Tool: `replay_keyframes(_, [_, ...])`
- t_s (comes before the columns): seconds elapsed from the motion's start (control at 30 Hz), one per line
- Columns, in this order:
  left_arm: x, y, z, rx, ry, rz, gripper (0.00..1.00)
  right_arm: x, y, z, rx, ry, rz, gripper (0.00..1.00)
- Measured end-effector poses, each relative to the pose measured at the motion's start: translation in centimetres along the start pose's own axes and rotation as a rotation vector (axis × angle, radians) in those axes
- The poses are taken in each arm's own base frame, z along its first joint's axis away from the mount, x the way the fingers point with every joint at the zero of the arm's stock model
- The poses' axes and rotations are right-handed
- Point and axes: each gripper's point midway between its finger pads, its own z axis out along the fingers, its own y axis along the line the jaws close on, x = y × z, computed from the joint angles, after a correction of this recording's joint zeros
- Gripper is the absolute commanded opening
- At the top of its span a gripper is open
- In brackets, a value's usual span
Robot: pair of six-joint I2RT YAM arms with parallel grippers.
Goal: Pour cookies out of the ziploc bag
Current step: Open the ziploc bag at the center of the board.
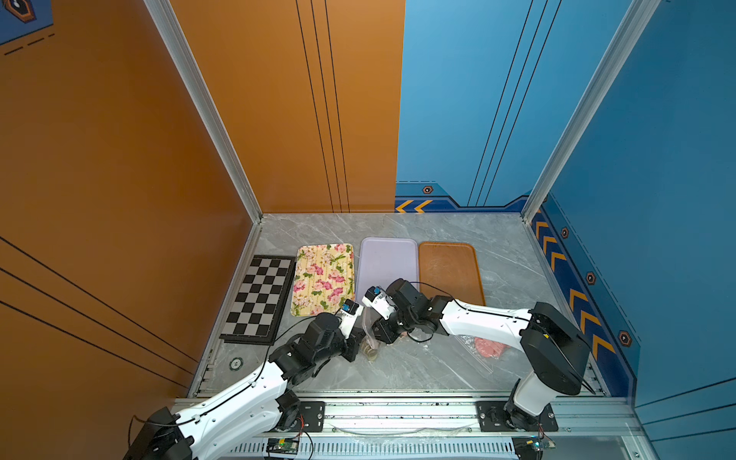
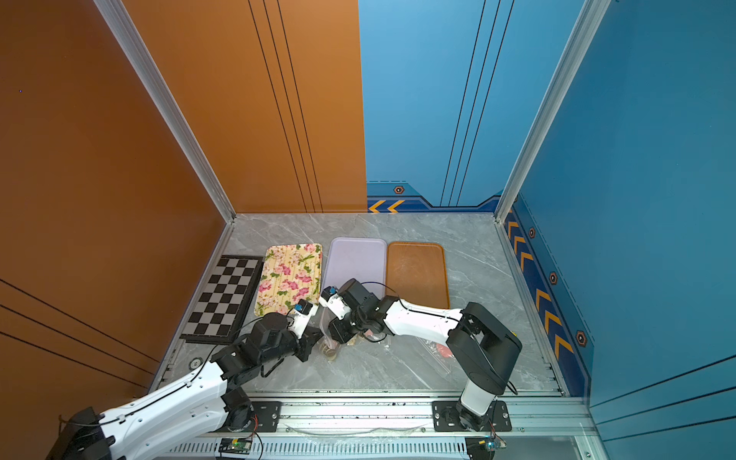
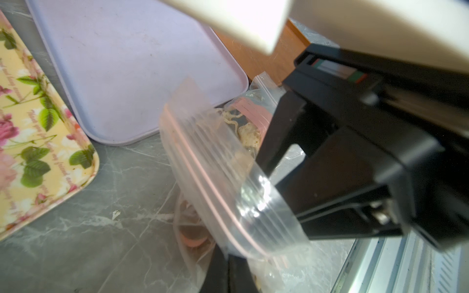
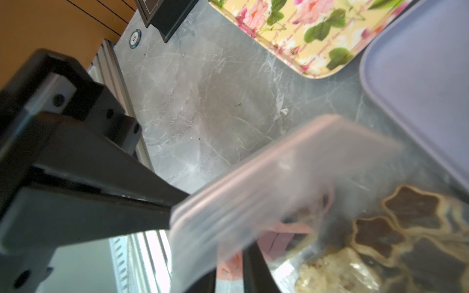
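A clear ziploc bag (image 1: 369,336) (image 2: 327,338) with a pink zip strip (image 3: 203,177) stands between my two grippers, just in front of the lavender tray. Round brown and pink cookies (image 3: 193,237) (image 1: 372,353) lie in its bottom on the table. My left gripper (image 3: 228,269) (image 1: 356,344) is shut on the bag's film by the rim. From the opposite side, my right gripper (image 4: 232,253) (image 1: 378,332) has its fingers nearly together at the blurred rim (image 4: 266,192). Their tips are hidden behind the film.
A second bag of dark and cream flower cookies (image 4: 411,210) lies beside the held one. A bag of pink discs (image 1: 488,346) sits under my right arm. Floral tray (image 1: 322,278), lavender tray (image 1: 388,263), brown tray (image 1: 450,271) and a chessboard (image 1: 259,298) line the back.
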Motion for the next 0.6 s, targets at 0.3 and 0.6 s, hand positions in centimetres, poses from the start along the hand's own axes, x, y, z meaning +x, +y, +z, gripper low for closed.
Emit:
replay_keyframes(0.3, [-0.2,0.3,-0.2,-0.016,-0.018,-0.029,0.00,-0.4,-0.2,-0.2,0.023,-0.017,0.004,0.00])
replay_keyframes(0.6, [-0.5,0.7,-0.8,-0.046,-0.038,-0.067,0.00,-2.1,-1.1,-3.2,0.085,-0.129,0.007,0.00])
